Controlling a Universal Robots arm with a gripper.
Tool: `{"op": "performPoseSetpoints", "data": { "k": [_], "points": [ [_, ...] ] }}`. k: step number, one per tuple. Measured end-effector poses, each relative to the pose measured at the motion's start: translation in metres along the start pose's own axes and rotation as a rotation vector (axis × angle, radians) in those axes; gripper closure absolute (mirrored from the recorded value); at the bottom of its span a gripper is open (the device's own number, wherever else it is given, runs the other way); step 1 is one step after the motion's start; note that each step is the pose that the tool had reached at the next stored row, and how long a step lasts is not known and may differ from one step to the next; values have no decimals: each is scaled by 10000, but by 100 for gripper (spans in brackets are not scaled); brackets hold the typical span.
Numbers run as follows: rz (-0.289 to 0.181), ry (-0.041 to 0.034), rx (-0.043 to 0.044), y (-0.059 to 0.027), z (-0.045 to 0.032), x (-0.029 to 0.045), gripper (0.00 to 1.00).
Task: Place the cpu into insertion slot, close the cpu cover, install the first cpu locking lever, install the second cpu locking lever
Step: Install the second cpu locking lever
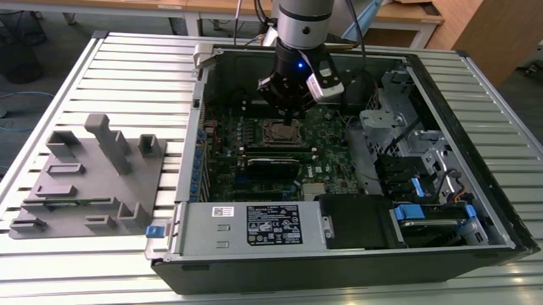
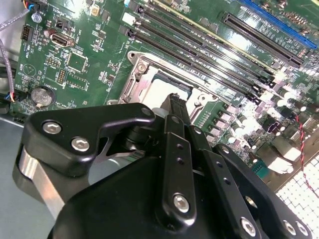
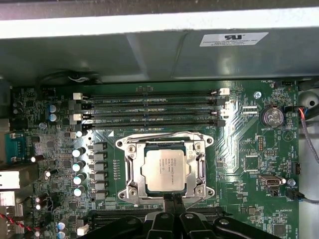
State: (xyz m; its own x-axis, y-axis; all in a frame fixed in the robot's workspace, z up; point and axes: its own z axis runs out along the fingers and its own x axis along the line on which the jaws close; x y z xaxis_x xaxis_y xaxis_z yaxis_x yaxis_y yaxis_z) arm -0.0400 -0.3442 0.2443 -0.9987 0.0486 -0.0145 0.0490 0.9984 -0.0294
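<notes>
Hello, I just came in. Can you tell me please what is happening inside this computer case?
A robot arm reaches into the open computer case, with its gripper low over the motherboard, at the edge of the insertion slot. The cpu already lies in the slot, pale metal top facing up. The cpu cover, a silvery frame, appears to lie down around the chip. The gripper's fingers are together and hold nothing that I can see.

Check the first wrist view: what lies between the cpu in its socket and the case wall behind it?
In the first wrist view, four long black memory slots run across the green board between the cpu, seated under the cpu cover, and the grey case wall.
</notes>
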Motion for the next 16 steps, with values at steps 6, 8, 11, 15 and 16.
{"op": "performPoseSetpoints", "data": {
  "k": [6, 8, 11, 15, 16],
  "points": [
    [0, 0, 0, -11, 0, -1, 89],
    [0, 0, 0, -12, 0, -1, 89],
    [0, 1, 1, -12, -7, 0, 89],
    [0, 0, 0, -12, -14, -1, 89],
    [0, 1, 1, -12, -16, -1, 89]
  ]
}}
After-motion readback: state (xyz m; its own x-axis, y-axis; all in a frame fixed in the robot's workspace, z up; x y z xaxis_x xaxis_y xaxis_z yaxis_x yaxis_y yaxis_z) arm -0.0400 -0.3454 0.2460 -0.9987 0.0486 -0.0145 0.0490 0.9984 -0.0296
